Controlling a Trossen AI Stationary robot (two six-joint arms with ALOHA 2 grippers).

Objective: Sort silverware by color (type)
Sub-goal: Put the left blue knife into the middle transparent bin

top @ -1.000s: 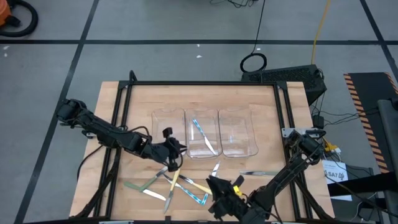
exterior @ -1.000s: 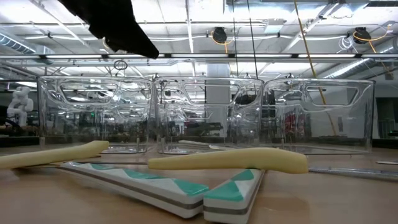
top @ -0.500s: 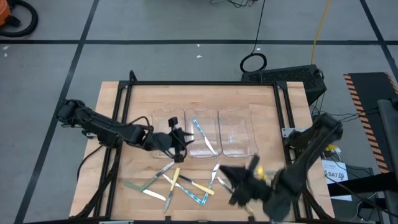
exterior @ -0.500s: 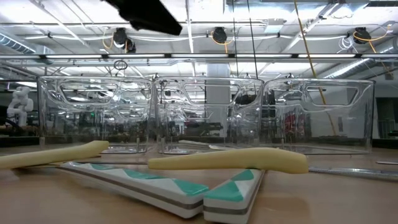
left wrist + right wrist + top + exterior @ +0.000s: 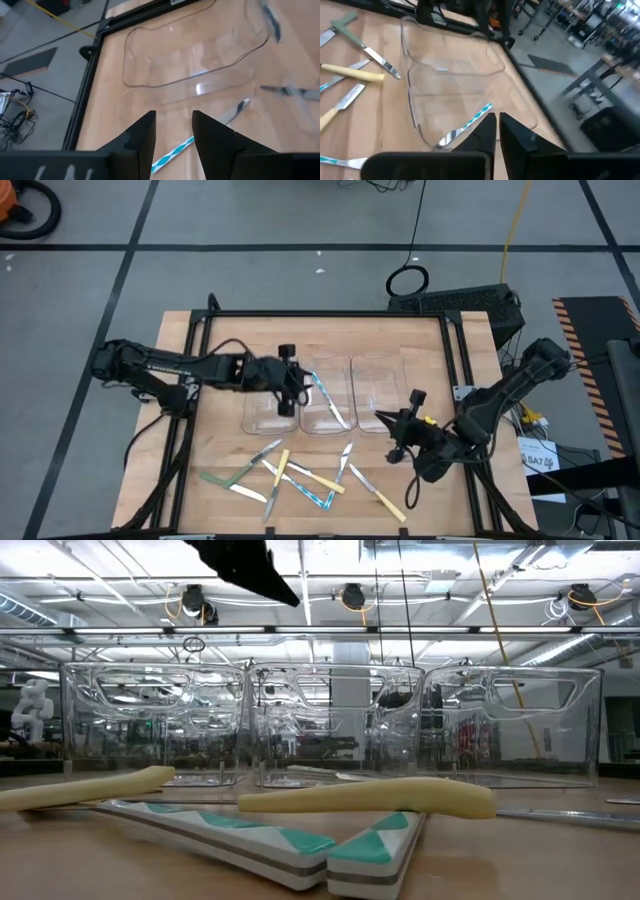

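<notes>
Wooden table top (image 5: 420, 345) framed by black rails is sitting on a grey tiled floor, seen from above. Reaching in from the left, the left arm is holding its left gripper (image 5: 288, 380) over the gap between the left bin (image 5: 258, 380) and the middle bin (image 5: 335, 375). Its two dark fingers (image 5: 142, 137) are standing apart with a narrow gap, gripping nothing.

Three clear plastic bins are standing in a row across the middle of the table. One light-blue-handled piece (image 5: 320, 388) is lying in the middle bin. Nothing is lying in the right bin (image 5: 400, 380).

Most of the silverware (image 5: 290, 475) is lying scattered on the wood in front of the bins: green-, yellow- and light-blue-handled pieces, some crossing each other. One yellow-handled knife (image 5: 380, 495) is lying furthest right of the pile.

Coming in from the right, the right gripper (image 5: 404, 430) is hovering by the front corner of the right bin. Its fingers (image 5: 515, 132) are pressed almost together, and nothing is showing between them.
</notes>
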